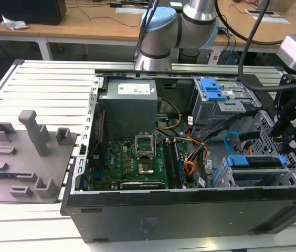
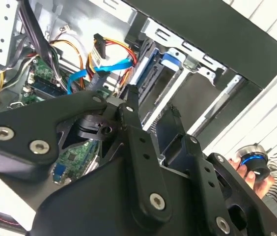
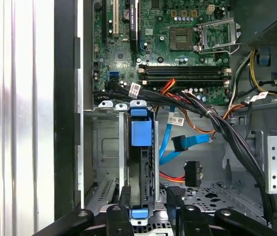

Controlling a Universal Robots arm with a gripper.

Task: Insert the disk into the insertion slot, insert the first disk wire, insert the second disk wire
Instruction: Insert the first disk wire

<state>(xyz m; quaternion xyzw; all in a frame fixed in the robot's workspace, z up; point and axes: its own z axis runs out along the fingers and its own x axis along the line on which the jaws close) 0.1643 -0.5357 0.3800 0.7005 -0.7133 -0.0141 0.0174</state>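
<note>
The disk [image 1: 255, 169], silver in its blue carrier, stands on edge inside the insertion slot [image 1: 222, 181], the grey perforated cage at the case's front corner on the exterior view's right. In the first wrist view the disk [image 3: 141, 147] sits between the cage's rails [image 3: 101, 147]. My gripper [image 1: 294, 143] hovers just above the disk's outer end. Its black fingers [image 3: 125, 199] straddle that end, open, with a gap on one side. A loose blue data wire [image 3: 185, 142] and a black power connector [image 3: 192, 173] lie beside the cage, plugged into nothing.
The open case holds a motherboard [image 1: 132, 157], a power supply [image 1: 129, 102] and a taller cage with a blue latch [image 1: 213, 89]. A thick black cable bundle [image 3: 227, 132] runs past the slot. A grey fixture [image 1: 27, 152] lies on the slatted table. A hand [image 2: 239, 164] holds a round knob.
</note>
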